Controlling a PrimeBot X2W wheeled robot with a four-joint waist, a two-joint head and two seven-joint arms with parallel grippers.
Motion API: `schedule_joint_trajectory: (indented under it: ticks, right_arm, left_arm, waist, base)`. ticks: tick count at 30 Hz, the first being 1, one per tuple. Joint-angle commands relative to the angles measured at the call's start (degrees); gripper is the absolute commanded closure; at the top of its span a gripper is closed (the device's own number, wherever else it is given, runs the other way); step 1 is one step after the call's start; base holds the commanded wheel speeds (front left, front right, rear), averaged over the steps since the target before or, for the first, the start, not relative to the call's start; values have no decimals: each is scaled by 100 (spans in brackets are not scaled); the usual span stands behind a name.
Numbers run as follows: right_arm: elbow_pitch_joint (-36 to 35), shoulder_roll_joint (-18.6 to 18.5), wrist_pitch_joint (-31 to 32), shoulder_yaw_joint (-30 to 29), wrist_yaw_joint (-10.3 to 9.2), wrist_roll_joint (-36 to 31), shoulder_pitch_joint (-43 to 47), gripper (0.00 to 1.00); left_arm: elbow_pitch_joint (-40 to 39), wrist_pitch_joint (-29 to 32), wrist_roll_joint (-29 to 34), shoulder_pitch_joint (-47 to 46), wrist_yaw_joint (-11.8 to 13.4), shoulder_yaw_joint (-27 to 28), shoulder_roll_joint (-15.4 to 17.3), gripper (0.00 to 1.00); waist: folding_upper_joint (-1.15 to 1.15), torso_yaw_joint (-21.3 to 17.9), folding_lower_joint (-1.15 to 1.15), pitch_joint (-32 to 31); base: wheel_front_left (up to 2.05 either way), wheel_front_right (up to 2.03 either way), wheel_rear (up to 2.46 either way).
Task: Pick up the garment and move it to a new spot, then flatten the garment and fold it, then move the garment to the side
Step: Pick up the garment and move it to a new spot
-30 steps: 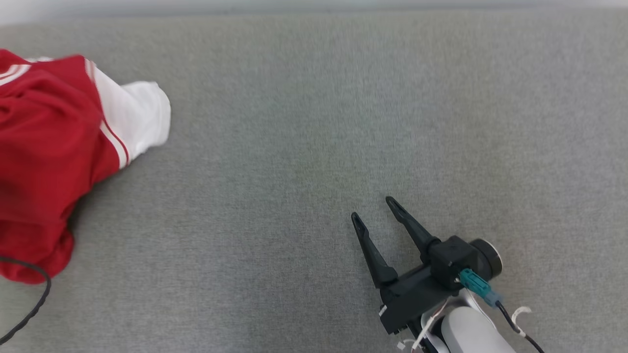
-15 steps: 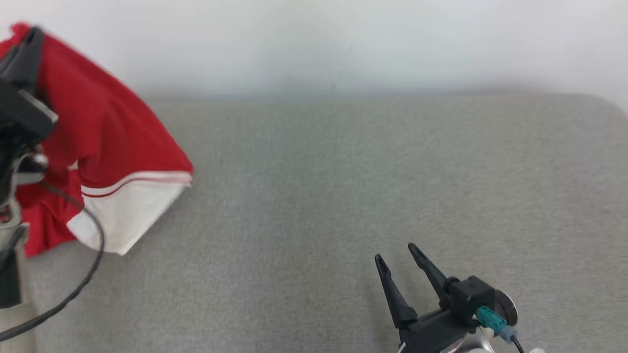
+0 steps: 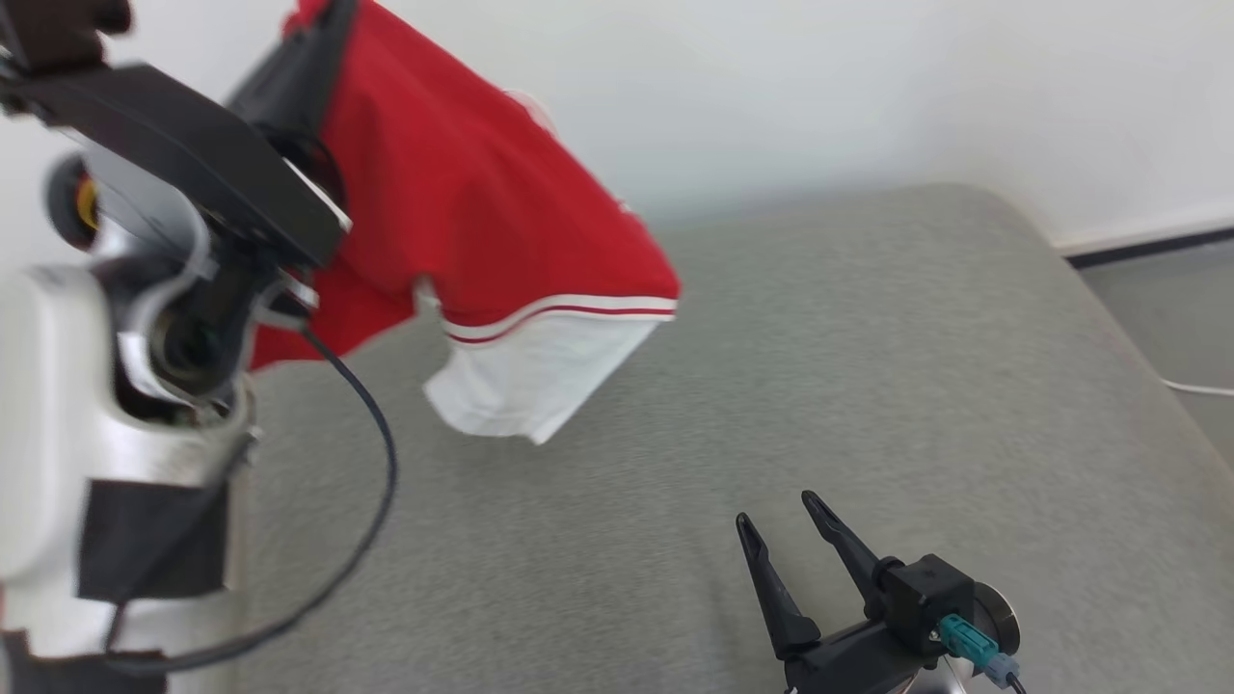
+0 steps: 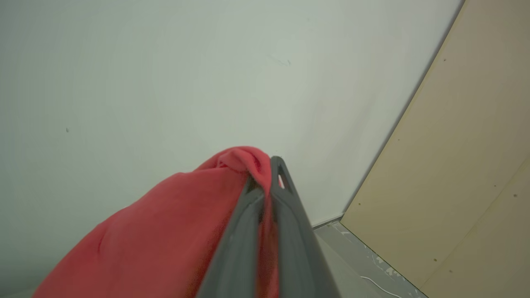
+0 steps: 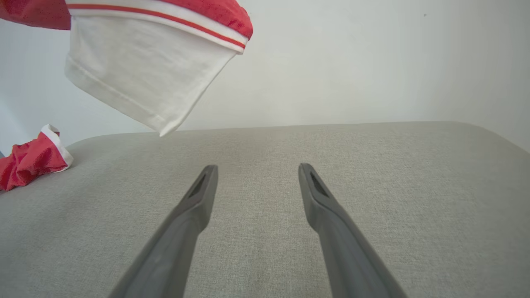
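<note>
The left gripper [image 4: 265, 176] is clamped shut on a bunched fold of the garment [image 3: 482, 212], its two long dark fingers pressed together with red cloth squeezed between them; it is raised at the far left, with the pale wall [image 3: 868, 96] behind it. The garment is a soft red knit with a white sleeve set off by a thin red-and-white stripe; it hangs in the air from that grip, draping down and to the right, and its white cuff [image 5: 140, 74] dangles clear of the padded surface [image 3: 868, 386], a grey, finely woven fabric top with a rounded far-right corner. At the far left, a crumpled red fold with white edging [image 5: 29, 161] lies on the surface; I cannot tell whether it is part of the same garment. The right gripper [image 3: 776, 509] sits low at the near right, its tapered matte fingers spread wide and holding nothing, well apart from the cloth. A thin black cable [image 3: 376, 482] loops from the left arm's glossy white shell; a smooth beige panel [image 4: 476, 165] stands at the right of the left wrist view.
</note>
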Motion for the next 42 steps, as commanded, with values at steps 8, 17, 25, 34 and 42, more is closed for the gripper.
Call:
schedule_joint_trajectory:
  ticks: [8, 17, 25, 34, 42]
  right_arm:
    - [-169, -6, 98, -33, 5, -78, 65, 0]
    - [-271, -4, 123, -83, 5, -75, 24, 0]
    - [-278, -5, 162, -290, 5, -114, 143, 0]
    - [-470, -4, 280, -888, 5, -296, 378, 0]
    - [-786, -6, 390, -1395, 5, -412, 680, 0]
  left_arm:
    - [444, -790, 460, 982, -92, -539, -176, 100]
    - [2073, -2016, 1301, 1668, -86, -1139, -243, 100]
    - [2745, -2894, 1606, 1767, 64, -1297, -337, 0]
    - [2013, -4427, 1845, 2566, 317, -1120, -205, 0]
    - [968, -4653, 2163, 3967, 460, -769, 85, 0]
  waist:
    - [1, -895, 0, 170]
    - [1, -1009, 0, 420]
    - [1, -657, 0, 310]
    - [1, -25, 0, -6]
    - [1, 416, 0, -193]
  base:
    - [0, 0, 0]
    - [0, 0, 0]
    - [0, 0, 0]
    - [0, 0, 0]
    - [0, 0, 0]
